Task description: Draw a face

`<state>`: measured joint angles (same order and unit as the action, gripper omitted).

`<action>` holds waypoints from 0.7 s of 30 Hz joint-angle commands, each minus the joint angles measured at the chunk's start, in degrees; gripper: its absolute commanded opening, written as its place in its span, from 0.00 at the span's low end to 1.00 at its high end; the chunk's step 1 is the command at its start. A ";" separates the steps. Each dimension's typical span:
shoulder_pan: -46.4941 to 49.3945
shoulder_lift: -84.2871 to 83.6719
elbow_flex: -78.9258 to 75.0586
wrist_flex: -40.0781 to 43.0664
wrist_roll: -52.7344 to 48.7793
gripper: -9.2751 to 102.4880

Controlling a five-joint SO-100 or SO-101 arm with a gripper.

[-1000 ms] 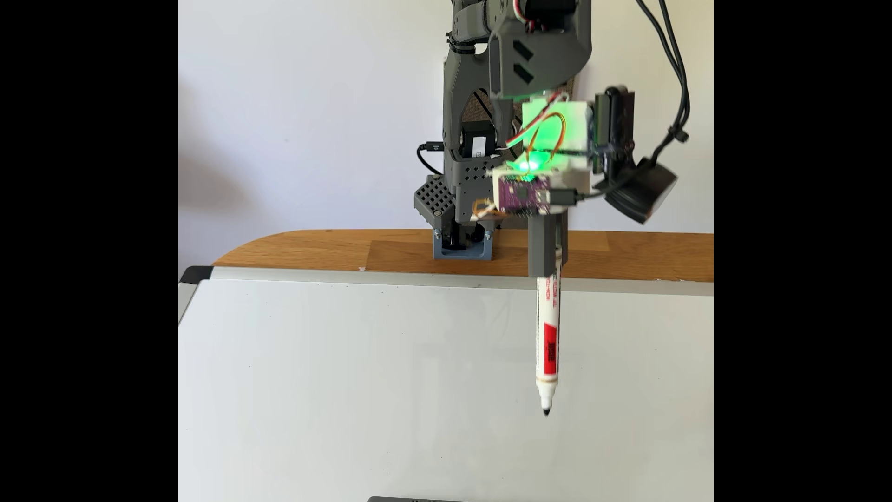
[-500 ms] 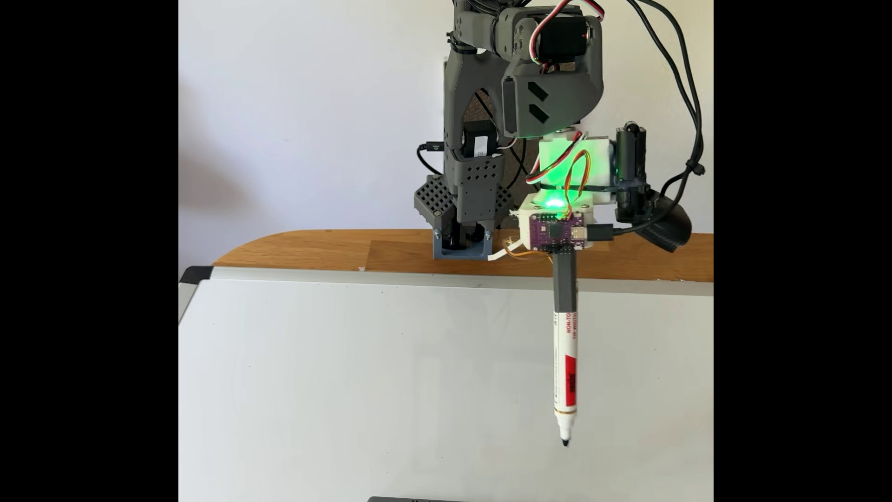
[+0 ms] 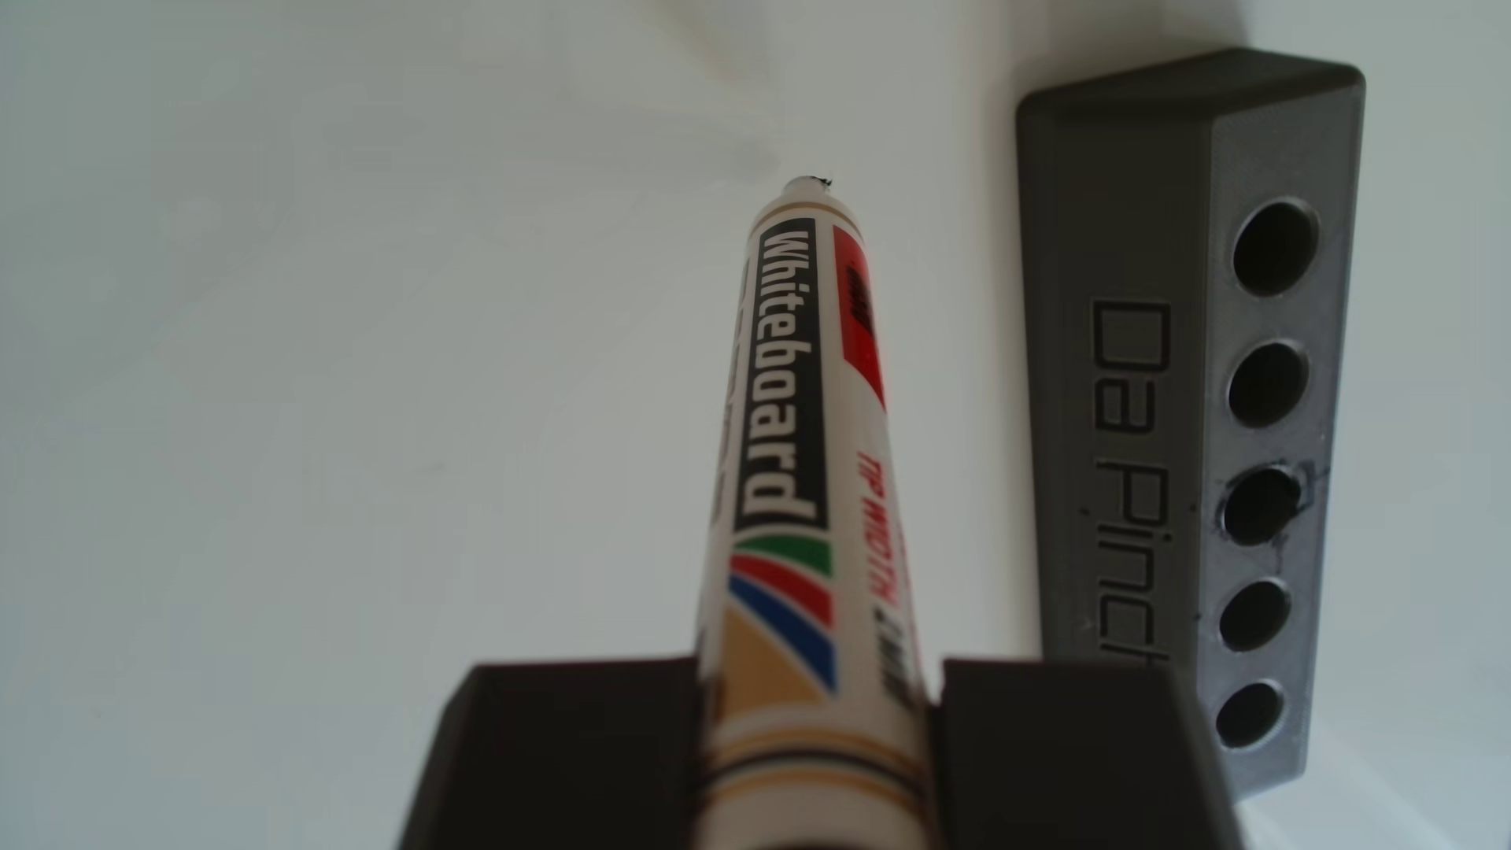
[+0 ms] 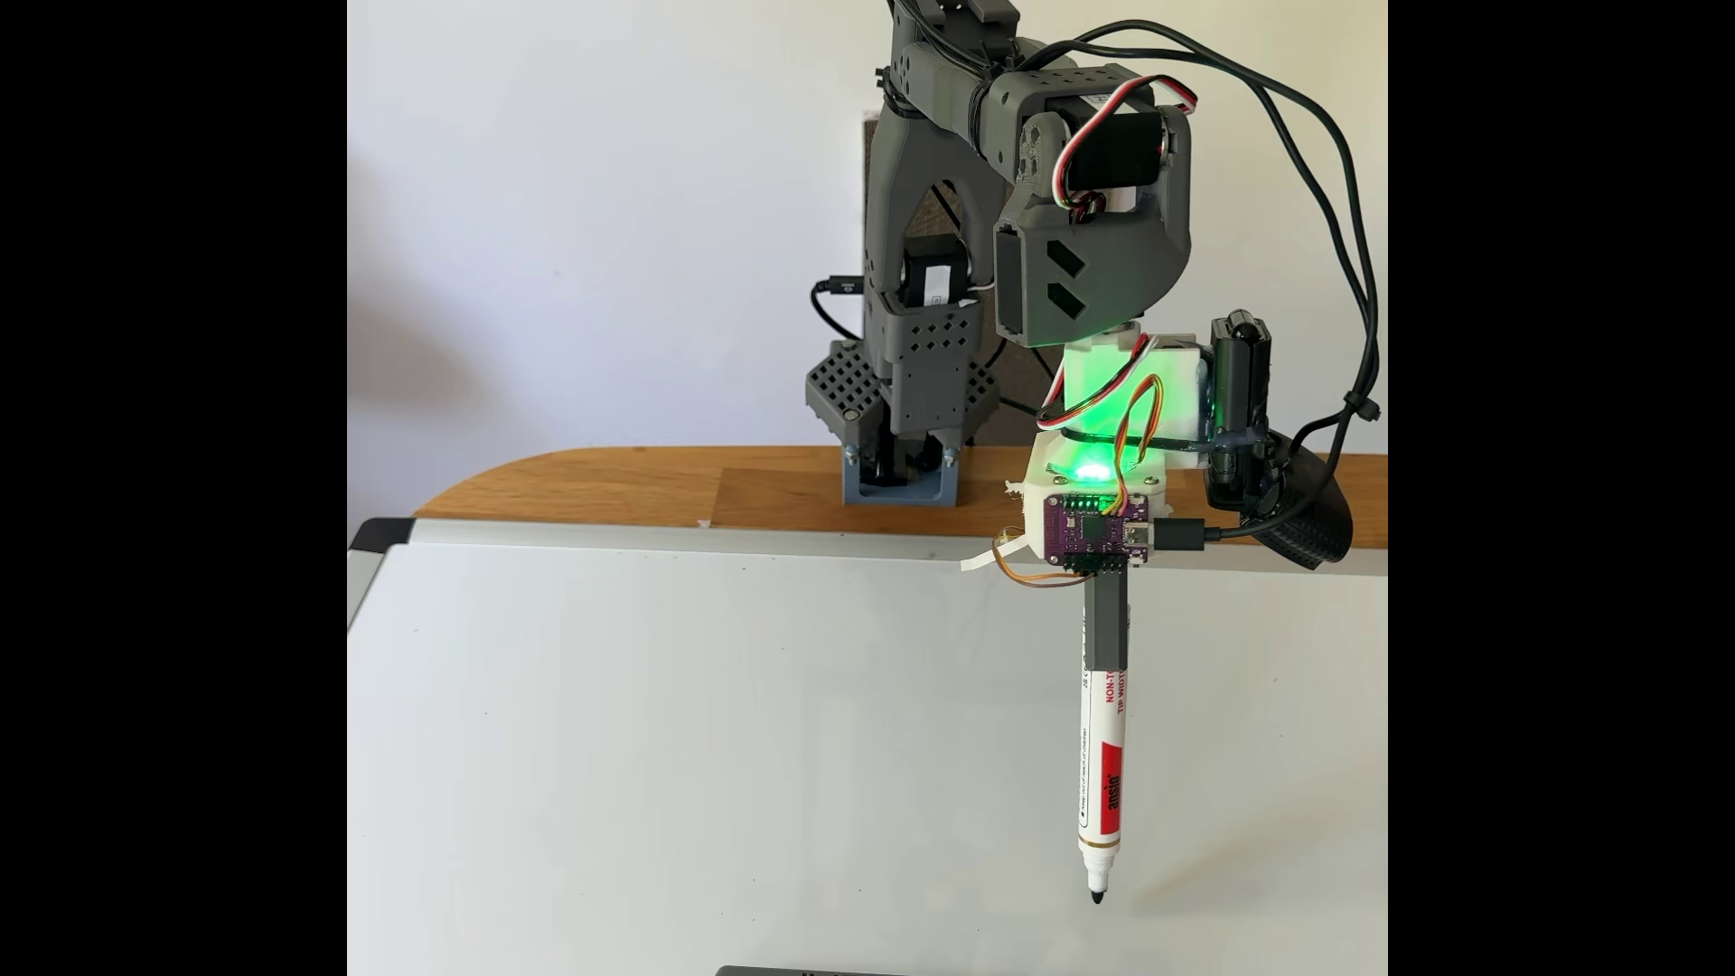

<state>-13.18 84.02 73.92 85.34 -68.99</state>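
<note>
Fixed view: the tool (image 4: 1104, 627), a dark grey sleeve-like holder under the arm's lit green module, sits in the right half of the frame; it has hold of a whiteboard marker (image 4: 1100, 788), which hangs nearly upright with its black tip pointing down; the tool's two grey sides lie tight against the marker barrel, with no gap visible between them and the pen.

The marker tip sits at or just above the whiteboard (image 4: 657, 751) in the lower right of the frame; contact cannot be confirmed from this angle; the board surface around the tip reads as unmarked white.

The board lies on a wooden tabletop (image 4: 610, 488), whose edge shows across the middle of the frame; the arm's base stands on that tabletop, above the board's upper rim.

Other view: the marker (image 3: 805, 458) runs from bottom centre up toward the upper middle; the tool (image 3: 818, 760) grips it at the bottom edge, one dark block either side of the barrel; a tiny dark speck (image 3: 249, 178) shows at the tip, too small to tell apart from the nib itself; no stroke of the face can be made out on the board here.

A grey block (image 3: 1145, 343), engraved with lettering and bored with five round holes, lies on the board just right of the marker, apart from it.
</note>
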 commanded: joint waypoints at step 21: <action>0.44 -2.46 -0.44 -3.43 -0.79 0.08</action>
<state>-13.27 81.04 73.92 83.14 -69.43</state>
